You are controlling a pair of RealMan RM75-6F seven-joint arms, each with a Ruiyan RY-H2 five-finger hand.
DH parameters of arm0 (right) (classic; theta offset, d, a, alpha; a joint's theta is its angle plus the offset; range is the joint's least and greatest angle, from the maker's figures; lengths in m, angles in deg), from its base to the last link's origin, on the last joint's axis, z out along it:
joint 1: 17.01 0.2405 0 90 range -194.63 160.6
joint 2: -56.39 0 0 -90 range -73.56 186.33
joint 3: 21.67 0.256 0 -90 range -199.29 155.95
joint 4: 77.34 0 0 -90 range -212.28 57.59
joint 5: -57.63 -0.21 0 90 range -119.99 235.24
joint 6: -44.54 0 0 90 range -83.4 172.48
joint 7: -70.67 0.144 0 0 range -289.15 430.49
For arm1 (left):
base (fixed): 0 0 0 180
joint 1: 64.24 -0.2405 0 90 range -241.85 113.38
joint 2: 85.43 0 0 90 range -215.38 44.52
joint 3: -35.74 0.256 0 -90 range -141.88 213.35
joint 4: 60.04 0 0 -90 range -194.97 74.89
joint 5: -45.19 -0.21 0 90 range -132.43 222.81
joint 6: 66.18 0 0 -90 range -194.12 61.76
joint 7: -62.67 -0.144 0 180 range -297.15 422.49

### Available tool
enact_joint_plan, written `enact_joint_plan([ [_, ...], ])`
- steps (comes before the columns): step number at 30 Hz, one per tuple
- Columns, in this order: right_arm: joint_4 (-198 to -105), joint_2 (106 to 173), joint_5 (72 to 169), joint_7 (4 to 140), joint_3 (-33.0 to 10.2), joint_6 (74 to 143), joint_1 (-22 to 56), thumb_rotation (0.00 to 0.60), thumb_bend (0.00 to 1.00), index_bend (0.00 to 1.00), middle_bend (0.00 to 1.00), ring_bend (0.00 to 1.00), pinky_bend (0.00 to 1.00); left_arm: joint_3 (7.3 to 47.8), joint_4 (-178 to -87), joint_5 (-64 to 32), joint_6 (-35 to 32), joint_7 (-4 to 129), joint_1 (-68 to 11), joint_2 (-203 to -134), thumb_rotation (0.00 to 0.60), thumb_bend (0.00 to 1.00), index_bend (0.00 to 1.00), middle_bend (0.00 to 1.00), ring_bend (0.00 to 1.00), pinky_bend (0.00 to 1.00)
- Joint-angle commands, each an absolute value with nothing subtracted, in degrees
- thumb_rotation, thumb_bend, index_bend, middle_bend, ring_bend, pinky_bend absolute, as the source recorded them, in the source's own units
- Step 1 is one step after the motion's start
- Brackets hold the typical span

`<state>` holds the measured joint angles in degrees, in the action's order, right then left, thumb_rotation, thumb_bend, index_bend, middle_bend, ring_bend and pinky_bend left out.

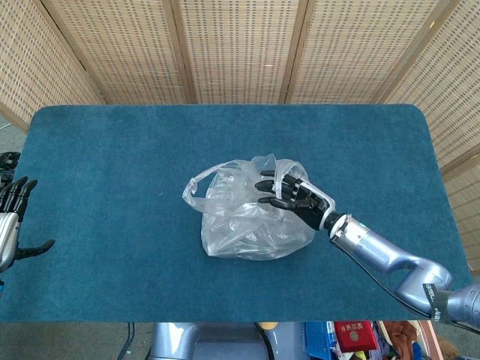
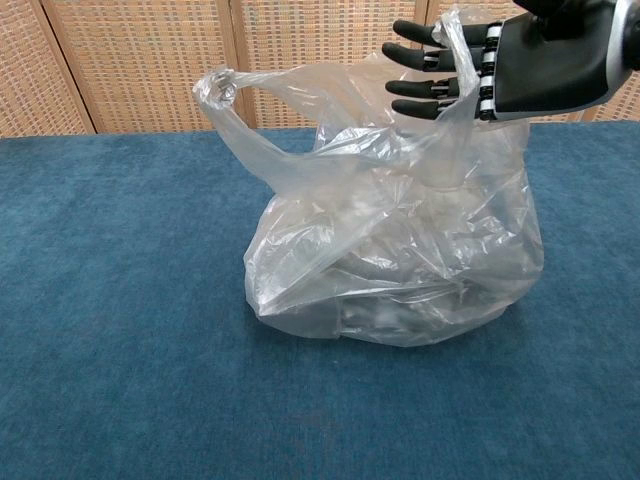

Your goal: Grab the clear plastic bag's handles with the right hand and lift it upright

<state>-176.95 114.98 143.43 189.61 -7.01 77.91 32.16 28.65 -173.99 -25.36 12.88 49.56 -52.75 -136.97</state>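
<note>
The clear plastic bag (image 1: pixel 247 225) (image 2: pixel 400 260) sits crumpled at the middle of the table, with unclear contents inside. One handle loop (image 1: pixel 196 185) (image 2: pixel 222 88) sticks up and out on the bag's left side. The other handle (image 1: pixel 279 177) (image 2: pixel 466 40) drapes over the straight, spread fingers of my right hand (image 1: pixel 296 196) (image 2: pixel 500 65), which have slid through the loop above the bag's top. The fingers are not curled around the strip. My left hand (image 1: pixel 9 217) hovers above the table's left edge, fingers apart and holding nothing.
Blue cloth covers the table (image 1: pixel 112 150). A wicker screen (image 1: pixel 240 45) stands behind the far edge. A red box (image 1: pixel 355 335) and blue crate lie below the front edge.
</note>
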Motion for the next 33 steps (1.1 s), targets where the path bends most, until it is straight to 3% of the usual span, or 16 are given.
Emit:
enact_joint_plan([
  [1, -177.3, 114.4, 144.0, 190.0, -7.3, 77.0, 32.7, 0.600, 0.00, 0.31, 0.42, 0.29, 0.41, 28.5, -173.8, -24.8, 12.4, 49.7, -52.5, -137.0, 0.600, 0.16, 0.00, 0.00, 0.00, 0.00],
  [11, -178.8, 110.5, 144.9, 193.1, -7.1, 73.0, 36.0, 0.600, 0.00, 0.31, 0.46, 0.40, 0.58, 28.0, -172.3, -24.0, 11.1, 48.1, -50.8, -138.7, 0.600, 0.17, 0.00, 0.00, 0.00, 0.00],
  [17, -179.6, 107.5, 143.5, 193.8, -6.3, 69.7, 38.0, 0.600, 0.00, 0.31, 0.47, 0.41, 0.60, 26.6, -167.0, -26.7, 9.7, 49.0, -47.8, -142.1, 0.600, 0.17, 0.00, 0.00, 0.00, 0.00],
  [23, -180.3, 105.7, 141.9, 191.7, -5.8, 66.3, 39.4, 0.600, 0.00, 0.34, 0.49, 0.44, 0.61, 25.9, -154.4, -39.7, 7.5, 56.3, -41.1, -149.4, 0.600, 0.17, 0.00, 0.00, 0.00, 0.00],
  [33, -181.7, 106.1, 140.9, 186.3, -5.1, 64.6, 39.0, 0.600, 0.00, 0.35, 0.50, 0.44, 0.62, 24.3, -137.3, -55.9, 11.6, 62.8, -29.9, -161.0, 0.600, 0.20, 0.03, 0.00, 0.00, 0.00],
])
